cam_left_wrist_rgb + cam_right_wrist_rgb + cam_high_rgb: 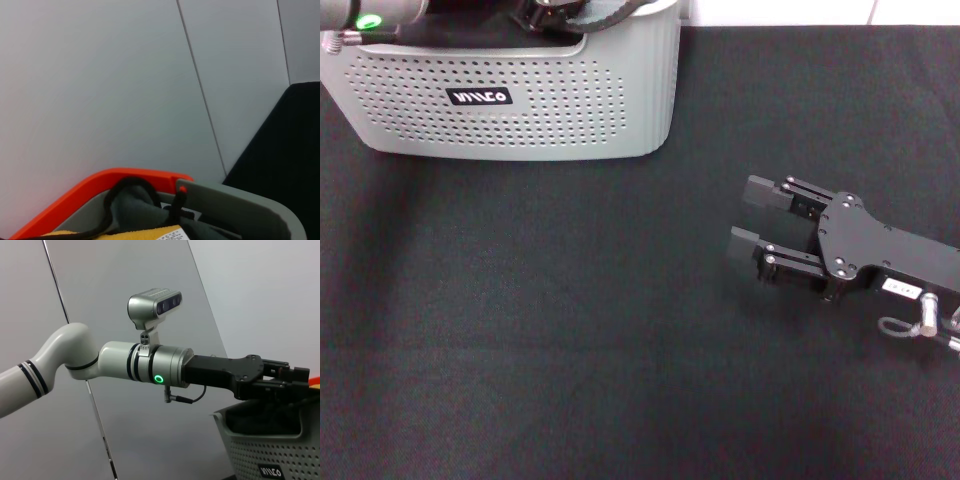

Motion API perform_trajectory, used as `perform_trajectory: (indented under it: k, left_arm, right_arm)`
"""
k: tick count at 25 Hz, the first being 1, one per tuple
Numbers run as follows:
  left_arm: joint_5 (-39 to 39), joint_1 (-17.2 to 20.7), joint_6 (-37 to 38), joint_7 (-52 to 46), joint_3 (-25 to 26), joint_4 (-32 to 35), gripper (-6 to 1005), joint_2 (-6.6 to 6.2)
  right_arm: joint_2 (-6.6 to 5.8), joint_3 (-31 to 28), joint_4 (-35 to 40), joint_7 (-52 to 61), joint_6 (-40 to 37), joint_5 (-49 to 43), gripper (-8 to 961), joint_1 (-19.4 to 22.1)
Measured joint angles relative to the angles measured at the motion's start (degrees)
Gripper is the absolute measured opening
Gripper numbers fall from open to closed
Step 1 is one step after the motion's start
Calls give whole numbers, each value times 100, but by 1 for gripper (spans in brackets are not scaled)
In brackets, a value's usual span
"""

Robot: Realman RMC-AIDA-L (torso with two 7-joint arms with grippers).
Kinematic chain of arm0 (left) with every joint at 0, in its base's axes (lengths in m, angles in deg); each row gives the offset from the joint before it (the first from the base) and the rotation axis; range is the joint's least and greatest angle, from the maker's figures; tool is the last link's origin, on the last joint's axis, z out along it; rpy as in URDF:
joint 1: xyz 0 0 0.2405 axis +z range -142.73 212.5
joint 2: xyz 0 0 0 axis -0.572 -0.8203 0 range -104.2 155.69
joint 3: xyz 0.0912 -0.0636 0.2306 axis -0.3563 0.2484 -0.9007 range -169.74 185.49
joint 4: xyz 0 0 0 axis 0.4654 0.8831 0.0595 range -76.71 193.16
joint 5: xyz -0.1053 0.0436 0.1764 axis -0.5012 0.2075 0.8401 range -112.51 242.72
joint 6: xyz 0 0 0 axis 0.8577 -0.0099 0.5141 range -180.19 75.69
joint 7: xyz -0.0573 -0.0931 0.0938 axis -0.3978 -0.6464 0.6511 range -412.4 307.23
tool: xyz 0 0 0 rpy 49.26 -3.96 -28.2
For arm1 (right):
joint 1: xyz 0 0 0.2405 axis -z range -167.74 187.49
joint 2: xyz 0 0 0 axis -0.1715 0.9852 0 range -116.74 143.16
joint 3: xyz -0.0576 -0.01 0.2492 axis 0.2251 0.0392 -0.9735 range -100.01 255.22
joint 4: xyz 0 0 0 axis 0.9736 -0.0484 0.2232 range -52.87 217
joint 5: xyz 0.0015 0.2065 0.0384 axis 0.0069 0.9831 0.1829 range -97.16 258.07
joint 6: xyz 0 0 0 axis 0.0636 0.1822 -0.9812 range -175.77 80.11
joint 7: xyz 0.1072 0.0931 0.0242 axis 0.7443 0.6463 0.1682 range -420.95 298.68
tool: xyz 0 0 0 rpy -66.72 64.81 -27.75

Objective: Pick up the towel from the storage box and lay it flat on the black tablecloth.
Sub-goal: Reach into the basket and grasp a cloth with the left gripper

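Black tablecloth (570,330) filled the frame; my right gripper (752,220) lay spread at right. Upper left, my left gripper (300,382) hung over the storage box (520,110), grip untellable, the towel (137,210) inside.

Head camera looks steeply down on the black tablecloth (570,330). Both wrist cameras face sideways toward the wall, sharing the storage box (520,100) rim.

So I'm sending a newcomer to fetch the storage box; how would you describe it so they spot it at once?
Start from the black tablecloth that covers the whole table. At its far edge on the robot's left stands the storage box, under the left tool. It is light grey plastic with rows of small holes, rounded corners and a black label.
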Motion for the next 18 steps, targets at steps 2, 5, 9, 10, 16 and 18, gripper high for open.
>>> perform_trajectory:
  k: [2, 5, 9, 10, 16, 18]
  left_arm:
    - [0, 14, 10, -8, -30, 4, 488, 1]
    - [34, 31, 13, -50, -131, 15, 487, 2]
    - [210, 37, -65, -85, -179, 25, 487, 18]
    - [252, 37, -125, -94, -183, 24, 487, 19]
    - [368, 52, -370, -137, -190, 46, 486, 6]
    - [423, 55, -375, -141, -194, 47, 486, -2]
  right_arm:
    - [1, 0, 0, 0, 29, 0, 729, -30]
    - [2, 0, 0, 0, 45, 0, 728, -47]
    - [2, 0, 0, 0, 71, 0, 727, -74]
    - [2, 0, 0, -1, 72, 0, 727, -75]
    - [1, 0, 0, 0, 74, -1, 725, -54]
    - [1, -18, 0, 0, 74, -4, 725, -53]
